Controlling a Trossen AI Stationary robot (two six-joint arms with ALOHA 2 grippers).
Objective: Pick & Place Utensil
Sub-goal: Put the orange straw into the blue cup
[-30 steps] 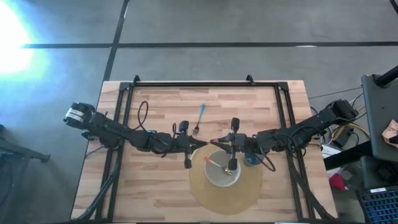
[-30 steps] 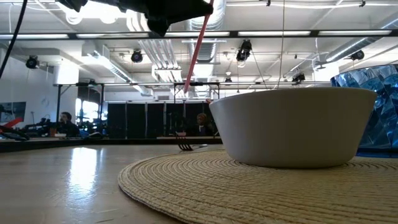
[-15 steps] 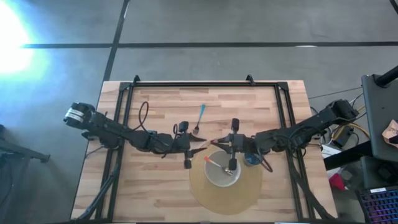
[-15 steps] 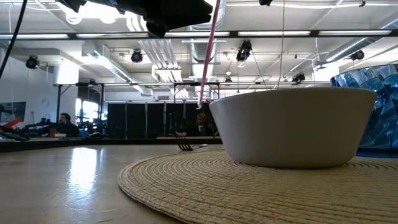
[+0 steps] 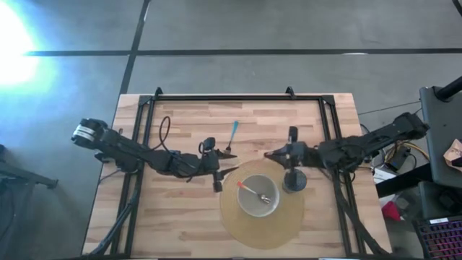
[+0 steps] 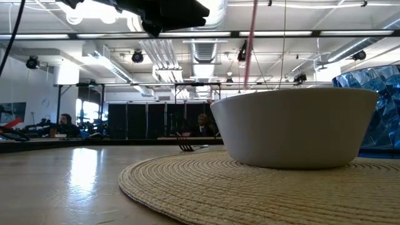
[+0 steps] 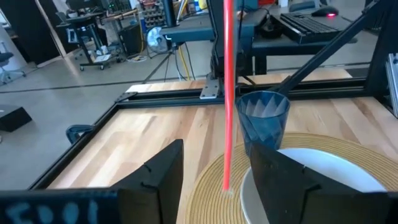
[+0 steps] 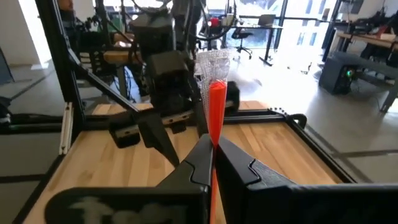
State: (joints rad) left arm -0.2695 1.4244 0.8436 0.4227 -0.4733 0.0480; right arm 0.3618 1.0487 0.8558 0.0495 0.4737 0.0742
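Observation:
A utensil with an orange-red handle (image 7: 227, 93) and a clear head (image 8: 214, 62) stands upright in the air, with my right gripper (image 8: 210, 155) shut on it. In the high view this gripper (image 5: 268, 154) is just beyond the white bowl (image 5: 258, 208). The handle (image 6: 252, 44) drops behind the bowl's rim in the low view. My left gripper (image 7: 221, 186) is open and empty at the woven placemat's (image 5: 238, 224) left edge. Its fingers stand apart, short of the handle. Another orange-tipped utensil (image 5: 251, 191) lies in the bowl. My right gripper pinches the orange-red handle (image 8: 215, 124) between its two fingers, a little below the clear head. The fingers come level from the table's right side and lie across the handle. The utensil stands upright, head up, and its lower end (image 7: 225, 185) hangs clear above the placemat.
A blue faceted cup (image 7: 264, 118) stands on the placemat right of the bowl (image 6: 294, 125). A blue-handled fork (image 5: 232, 136) lies on the wood behind the bowl. A black frame (image 5: 238, 97) borders the table's far and side edges.
My left gripper has opened and let go of the red-handled utensil, drawing back slightly to the left. My right gripper, still shut on it, has moved toward the table's right edge. The utensil has gone from hanging tilted to upright and has shifted right, beyond the bowl.

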